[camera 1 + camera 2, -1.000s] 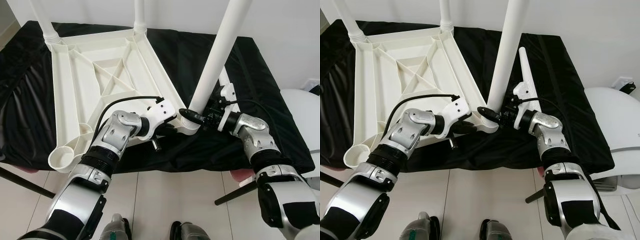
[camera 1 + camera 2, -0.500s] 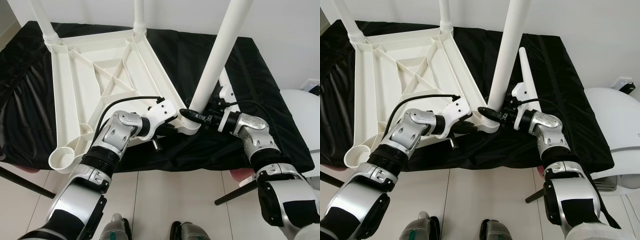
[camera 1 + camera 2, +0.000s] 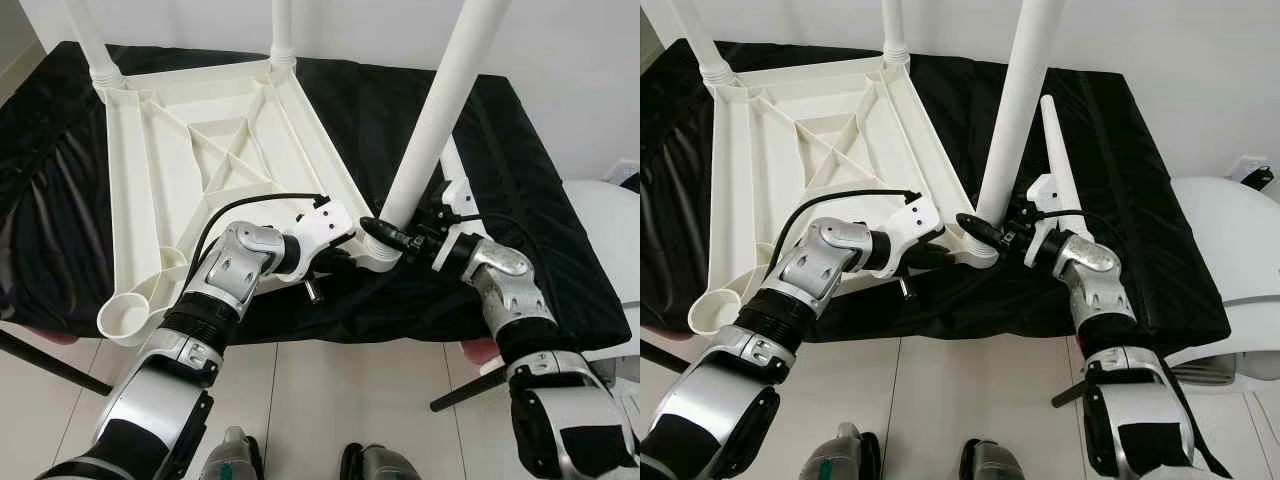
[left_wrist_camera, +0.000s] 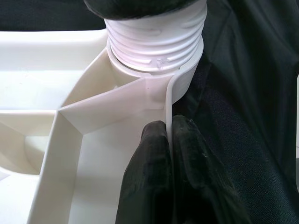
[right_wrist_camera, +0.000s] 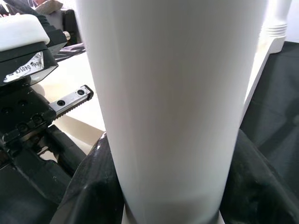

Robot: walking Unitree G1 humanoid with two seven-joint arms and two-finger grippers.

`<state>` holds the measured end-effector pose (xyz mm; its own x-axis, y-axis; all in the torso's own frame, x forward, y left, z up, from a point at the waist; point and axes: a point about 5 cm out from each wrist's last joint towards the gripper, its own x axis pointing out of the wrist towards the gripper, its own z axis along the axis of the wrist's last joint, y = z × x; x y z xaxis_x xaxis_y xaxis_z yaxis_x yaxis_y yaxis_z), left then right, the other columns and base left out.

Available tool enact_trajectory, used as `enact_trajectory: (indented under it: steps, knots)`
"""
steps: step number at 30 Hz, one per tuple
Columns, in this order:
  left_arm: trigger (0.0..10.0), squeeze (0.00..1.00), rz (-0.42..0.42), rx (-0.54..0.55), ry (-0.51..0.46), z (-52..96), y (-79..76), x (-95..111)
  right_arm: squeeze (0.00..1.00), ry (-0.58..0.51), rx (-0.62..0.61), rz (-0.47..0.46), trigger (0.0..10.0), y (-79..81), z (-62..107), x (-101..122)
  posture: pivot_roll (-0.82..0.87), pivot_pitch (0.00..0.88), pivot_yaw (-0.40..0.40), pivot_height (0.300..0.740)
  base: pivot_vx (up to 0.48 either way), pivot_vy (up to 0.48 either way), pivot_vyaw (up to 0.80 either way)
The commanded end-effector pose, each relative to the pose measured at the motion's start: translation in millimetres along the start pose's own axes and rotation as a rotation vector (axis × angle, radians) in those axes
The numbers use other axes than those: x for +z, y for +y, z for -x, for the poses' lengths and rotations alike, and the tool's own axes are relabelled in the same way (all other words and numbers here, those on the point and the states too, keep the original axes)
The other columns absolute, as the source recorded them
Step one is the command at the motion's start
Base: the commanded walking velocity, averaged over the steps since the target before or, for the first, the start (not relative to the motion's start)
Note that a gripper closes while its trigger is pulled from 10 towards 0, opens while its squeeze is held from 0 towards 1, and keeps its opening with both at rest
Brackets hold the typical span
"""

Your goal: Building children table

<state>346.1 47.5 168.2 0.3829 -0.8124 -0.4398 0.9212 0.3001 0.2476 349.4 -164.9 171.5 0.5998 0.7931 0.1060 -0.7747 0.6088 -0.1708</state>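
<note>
Jaws of my left gripper [image 4: 169, 140] pinch the upturned table frame's [image 3: 190, 150] rim beside the near socket to steady it, while my right gripper [image 3: 395, 236] clasps the leg [image 3: 435, 120] standing there, apparently screwing it in.

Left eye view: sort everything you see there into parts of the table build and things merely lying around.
Part of the build:
- upturned white tabletop
- table leg being fitted at the near corner socket
- loose leg on the cloth
- left gripper, clamped on the tabletop's rim
- right gripper, around the leg's base

Just lying about:
- black cloth
- white rounded object at far right
</note>
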Motion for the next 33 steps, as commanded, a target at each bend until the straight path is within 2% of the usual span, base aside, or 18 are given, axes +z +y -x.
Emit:
enact_trajectory:
  steps: [1,7,12,17,21,28,30,33]
  knots:
    - [10.0,0.00,0.023,0.153,0.006,1.3,6.8,-5,0.00,-0.017,-0.042,-0.059,10.0,-0.4,4.9,-5,0.01,0.112,-0.012,0.740,0.000,0.000,0.00]
    - [10.0,0.00,0.024,0.153,0.005,0.7,6.5,-5,0.00,-0.045,-0.122,-0.054,10.0,2.4,6.2,-1,0.00,0.114,-0.013,0.740,0.000,0.000,0.00]
    - [10.0,0.00,0.023,0.155,0.004,-0.1,7.4,-4,0.00,-0.089,-0.203,-0.071,10.0,13.1,4.7,6,0.00,0.115,-0.014,0.740,0.000,0.000,0.00]
    - [10.0,0.00,0.025,0.157,0.004,-0.3,7.4,-5,0.00,-0.096,-0.261,-0.072,10.0,19.9,2.5,7,-0.01,0.115,-0.015,0.740,0.000,0.000,0.00]
    - [10.0,0.00,0.026,0.158,0.002,-0.7,7.3,-4,0.00,-0.109,-0.345,-0.085,10.0,32.6,-2.5,8,-0.01,0.117,-0.016,0.740,0.000,0.000,0.00]
    - [10.0,0.00,0.027,0.157,0.000,-1.1,7.0,-4,0.00,-0.115,-0.393,-0.103,10.0,41.6,-6.1,10,-0.01,0.118,-0.016,0.740,0.000,0.000,0.00]
    - [10.0,0.00,0.028,0.157,-0.001,-1.6,6.9,-4,0.00,-0.115,-0.453,-0.112,10.0,51.7,-11.5,12,-0.01,0.118,-0.019,0.740,0.000,0.000,0.00]
    - [10.0,0.00,0.028,0.158,-0.001,-1.9,6.9,-4,0.00,-0.118,-0.478,-0.115,10.0,55.4,-13.9,13,-0.01,0.118,-0.019,0.740,0.000,0.000,0.00]
